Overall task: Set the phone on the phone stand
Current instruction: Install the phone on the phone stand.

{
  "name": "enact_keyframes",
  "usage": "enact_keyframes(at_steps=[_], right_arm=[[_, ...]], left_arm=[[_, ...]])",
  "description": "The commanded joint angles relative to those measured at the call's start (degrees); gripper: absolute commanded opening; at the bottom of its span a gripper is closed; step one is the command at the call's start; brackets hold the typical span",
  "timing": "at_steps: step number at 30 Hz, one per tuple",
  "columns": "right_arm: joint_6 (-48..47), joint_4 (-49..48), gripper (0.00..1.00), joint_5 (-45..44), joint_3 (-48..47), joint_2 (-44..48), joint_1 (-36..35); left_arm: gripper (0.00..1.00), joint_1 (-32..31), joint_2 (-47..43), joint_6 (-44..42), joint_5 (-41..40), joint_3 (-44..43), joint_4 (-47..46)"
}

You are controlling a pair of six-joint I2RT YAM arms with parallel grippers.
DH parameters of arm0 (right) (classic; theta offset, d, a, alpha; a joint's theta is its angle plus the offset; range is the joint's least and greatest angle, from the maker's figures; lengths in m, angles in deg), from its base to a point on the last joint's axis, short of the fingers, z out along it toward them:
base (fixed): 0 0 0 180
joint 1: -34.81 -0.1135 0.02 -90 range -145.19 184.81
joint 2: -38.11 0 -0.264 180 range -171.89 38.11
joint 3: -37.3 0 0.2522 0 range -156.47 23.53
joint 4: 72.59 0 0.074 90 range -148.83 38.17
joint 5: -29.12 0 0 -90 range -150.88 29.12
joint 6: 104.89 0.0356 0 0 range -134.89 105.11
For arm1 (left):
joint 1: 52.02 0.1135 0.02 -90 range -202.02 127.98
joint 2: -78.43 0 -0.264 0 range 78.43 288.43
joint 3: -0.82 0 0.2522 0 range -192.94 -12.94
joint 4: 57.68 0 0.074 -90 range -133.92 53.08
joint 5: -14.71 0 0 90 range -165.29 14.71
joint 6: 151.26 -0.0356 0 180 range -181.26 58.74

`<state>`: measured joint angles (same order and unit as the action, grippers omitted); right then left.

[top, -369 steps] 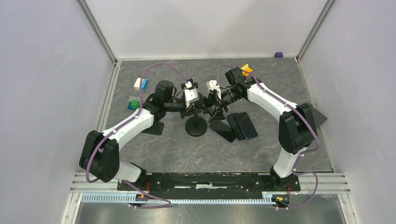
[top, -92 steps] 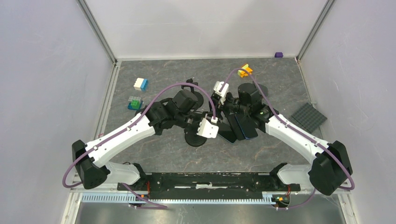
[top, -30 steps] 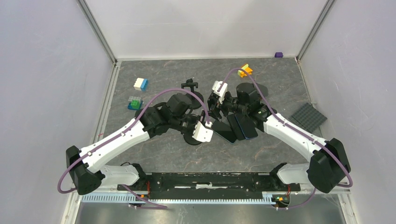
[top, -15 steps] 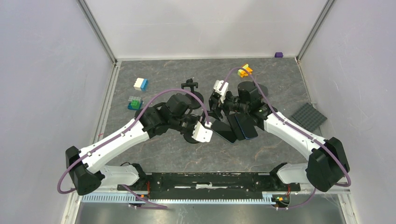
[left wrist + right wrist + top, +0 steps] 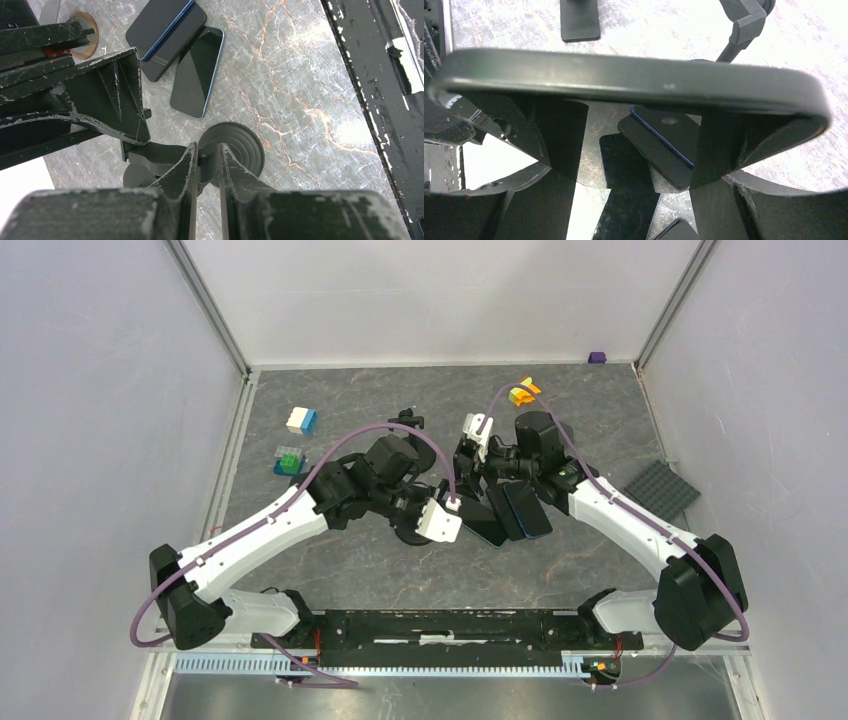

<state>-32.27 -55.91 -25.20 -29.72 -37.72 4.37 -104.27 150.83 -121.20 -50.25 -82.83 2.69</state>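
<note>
The phone stand's round black base (image 5: pixel 235 145) rests on the marble table, and my left gripper (image 5: pixel 209 151) is shut on its thin upright stem. From above, the base (image 5: pixel 408 532) lies mostly under that wrist (image 5: pixel 438 521). My right gripper (image 5: pixel 639 107) is shut across a dark phone (image 5: pixel 624 80), which spans both fingers edge-on. In the top view this gripper (image 5: pixel 466 462) hovers just right of the stand. A black clamp-shaped head (image 5: pixel 746 20) on a thin arm shows beyond the held phone.
Three more dark phones (image 5: pixel 487 523) (image 5: pixel 522 510) lie overlapping on the table right of the stand. A black flat plate (image 5: pixel 579 20) lies left of it. Coloured blocks (image 5: pixel 300 420) (image 5: pixel 288 460) sit back left, an orange piece (image 5: pixel 523 392) and a grey baseplate (image 5: pixel 660 490) to the right.
My left arm has shifted slightly toward the right and back while still gripping the stem. The right wrist has edged a little rightward with the phone. Both grips are unchanged.
</note>
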Motion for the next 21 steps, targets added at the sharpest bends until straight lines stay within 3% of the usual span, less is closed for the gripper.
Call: enact_keyframes(at_steps=[1,11,21], right_arm=[[-6.17,-0.59,0.00,-4.15,-3.47,-0.40,3.06],[-9.86,4.03,0.00,-0.12,-4.66,0.03,3.08],[-5.74,0.70,0.00,-17.61,-3.70,0.99,3.19]], left_arm=[[0.02,-1.79,0.71,-0.09,6.63,-1.44,11.98],[0.02,-1.27,1.29,-0.17,5.90,-2.44,11.33],[0.02,-1.18,0.95,-0.29,8.63,-1.80,12.30]])
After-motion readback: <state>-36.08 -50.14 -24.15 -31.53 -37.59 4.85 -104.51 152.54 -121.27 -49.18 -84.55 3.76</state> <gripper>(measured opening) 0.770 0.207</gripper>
